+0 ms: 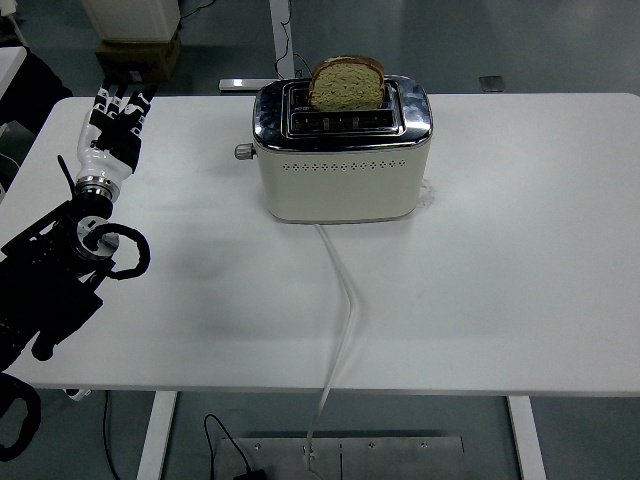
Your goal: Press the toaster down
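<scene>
A cream toaster (340, 175) with a chrome top stands at the back middle of the white table (500, 250). A slice of brown bread (347, 85) sticks up out of its rear slot. A small round lever knob (243, 152) juts from the toaster's left end, high up. My left hand (120, 112), patterned black and white, hovers near the table's left side, well to the left of the knob and apart from it. Its fingers are stretched out and hold nothing. The right arm does not show.
The toaster's white cord (343, 300) runs from its front across the table and drops over the near edge. A cardboard box (138, 55) sits on the floor behind the table's far left corner.
</scene>
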